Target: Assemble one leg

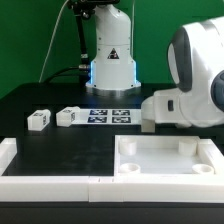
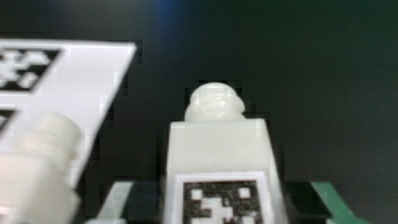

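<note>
Though the wrist view is blurred, I see the leg (image 2: 217, 150) between the gripper (image 2: 222, 205) fingers (image 2: 121, 200), its lower end cut off. Whether the jaws pinch it I cannot tell, and the arm (image 1: 195, 80) blocks the exterior view.

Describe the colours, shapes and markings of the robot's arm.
The glossy white arm has rounded shells and dark joint seams. Its white base column bears a black triangle above a glowing blue ring. A black cable hangs behind. The pincer has pale grey fingers.
</note>
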You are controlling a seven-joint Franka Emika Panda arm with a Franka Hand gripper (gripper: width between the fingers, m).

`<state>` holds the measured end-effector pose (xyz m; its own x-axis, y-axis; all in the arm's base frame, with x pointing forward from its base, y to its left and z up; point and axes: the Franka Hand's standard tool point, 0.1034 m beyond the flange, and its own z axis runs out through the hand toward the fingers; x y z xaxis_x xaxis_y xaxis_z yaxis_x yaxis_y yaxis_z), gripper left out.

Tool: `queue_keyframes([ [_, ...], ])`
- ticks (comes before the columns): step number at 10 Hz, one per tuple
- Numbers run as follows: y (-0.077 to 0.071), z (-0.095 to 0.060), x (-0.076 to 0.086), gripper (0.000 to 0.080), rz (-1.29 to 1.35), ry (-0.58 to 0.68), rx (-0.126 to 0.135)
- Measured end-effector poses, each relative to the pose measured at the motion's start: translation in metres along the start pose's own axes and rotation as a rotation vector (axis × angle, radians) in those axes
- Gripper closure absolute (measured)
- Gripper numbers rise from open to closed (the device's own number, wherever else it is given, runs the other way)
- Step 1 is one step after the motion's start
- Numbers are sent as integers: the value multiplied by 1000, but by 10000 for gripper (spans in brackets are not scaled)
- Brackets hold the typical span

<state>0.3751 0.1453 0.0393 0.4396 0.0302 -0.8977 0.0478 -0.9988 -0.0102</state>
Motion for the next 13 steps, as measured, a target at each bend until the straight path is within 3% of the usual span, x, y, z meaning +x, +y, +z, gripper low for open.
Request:
queue_keyframes([
  [3, 4, -26, -22, 512, -13, 38, 4],
  [4, 5, -26, -22, 512, -22, 44, 6],
  [5, 2, -31, -11, 512, -22, 131, 13],
  [9, 3, -46, -8, 512, -15, 540, 32],
  [12, 6, -80, -9, 512, -28, 846, 53],
  [13, 7, -83, -7, 512, -31, 929, 58],
])
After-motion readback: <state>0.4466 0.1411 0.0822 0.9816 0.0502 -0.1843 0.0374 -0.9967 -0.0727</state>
